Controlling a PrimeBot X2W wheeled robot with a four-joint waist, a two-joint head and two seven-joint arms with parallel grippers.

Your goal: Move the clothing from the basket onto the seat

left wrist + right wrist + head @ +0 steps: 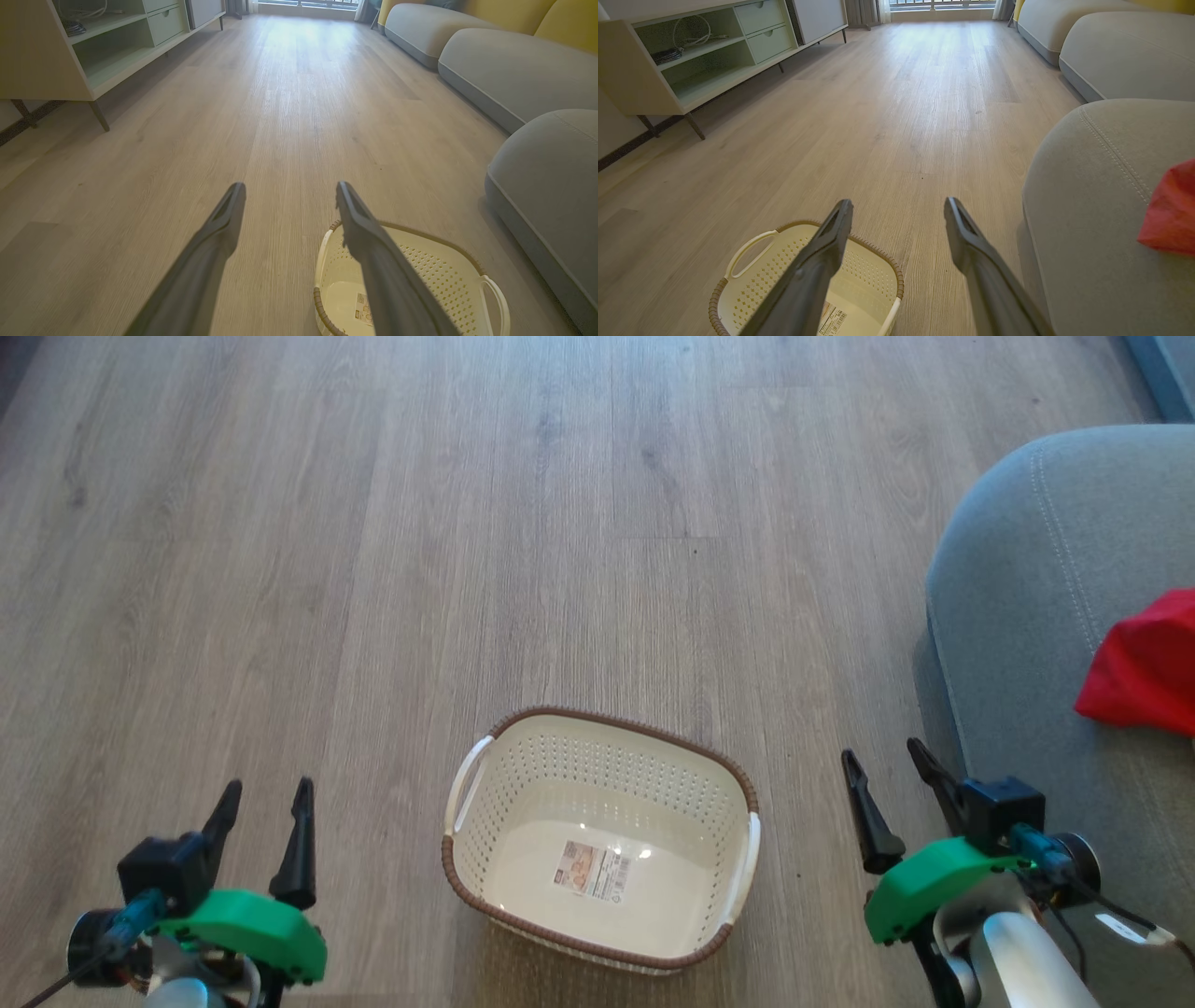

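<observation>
**Already on the seat: red clothing, with the basket between two open pincers**

The clothing lies as a bright red bunch on top of the grey seat, at the right edge of the head view, well apart from the basket. How far it spreads cannot be told, since the picture cuts it off. The basket stands upright on the wooden floor, near the seat's rounded front, with its label showing on its bottom.

The left pincer hangs above the floor to the basket's left, fingers spread and gripping nothing. The right pincer hangs over the strip of floor between basket and seat, fingers likewise apart and holding nothing; its green-housed wrist overlaps the seat's edge.

Farther off, a low cabinet on thin legs, with open shelves and drawers, runs along the room's left side. More grey cushions continue beyond the seat on the right, with yellow backrests behind them.
</observation>
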